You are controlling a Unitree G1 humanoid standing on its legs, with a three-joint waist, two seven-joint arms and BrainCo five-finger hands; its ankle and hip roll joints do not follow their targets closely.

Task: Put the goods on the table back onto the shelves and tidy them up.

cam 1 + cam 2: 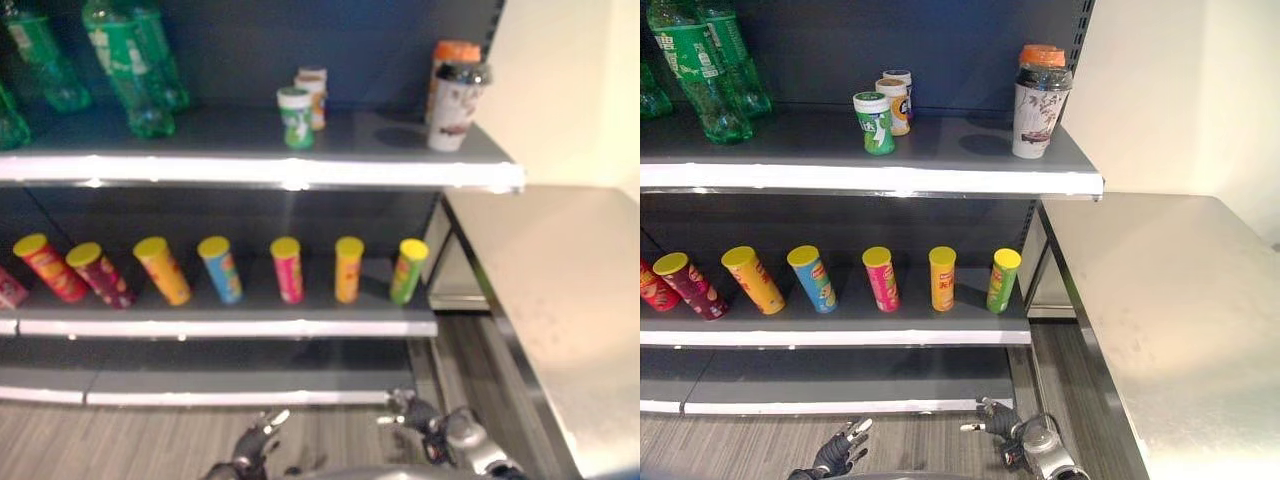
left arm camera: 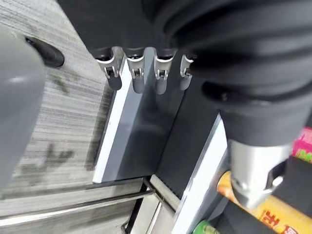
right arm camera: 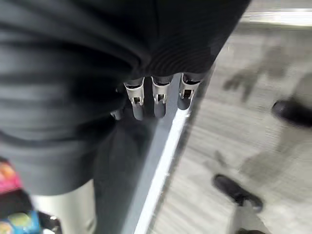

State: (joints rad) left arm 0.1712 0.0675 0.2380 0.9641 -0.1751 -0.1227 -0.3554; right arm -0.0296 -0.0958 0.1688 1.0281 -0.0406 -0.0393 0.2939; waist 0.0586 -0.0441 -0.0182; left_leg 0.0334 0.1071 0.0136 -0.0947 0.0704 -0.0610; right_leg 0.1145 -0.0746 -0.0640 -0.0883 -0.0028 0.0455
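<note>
Fingers point(image 2: 138, 78) hang relaxed above grey floor point(image 1: 760, 440) beside steel table point(image 1: 1180, 330).

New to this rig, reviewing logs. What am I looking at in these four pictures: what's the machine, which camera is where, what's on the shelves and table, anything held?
It is a two-legged humanoid robot with two arms and fingered hands. Two pictures come from a stereo camera on its head, looking down at a store shelf; the other two come from cameras on each wrist, looking along the hand.

The upper shelf holds green bottles, three small cups and a tall lidded cup with an orange-lidded one behind it. The middle shelf holds a row of yellow-lidded chip cans. The steel table stands to the right of the shelves.

The left hand and right hand hang low before the bottom shelf, fingers relaxed, holding nothing.
</note>
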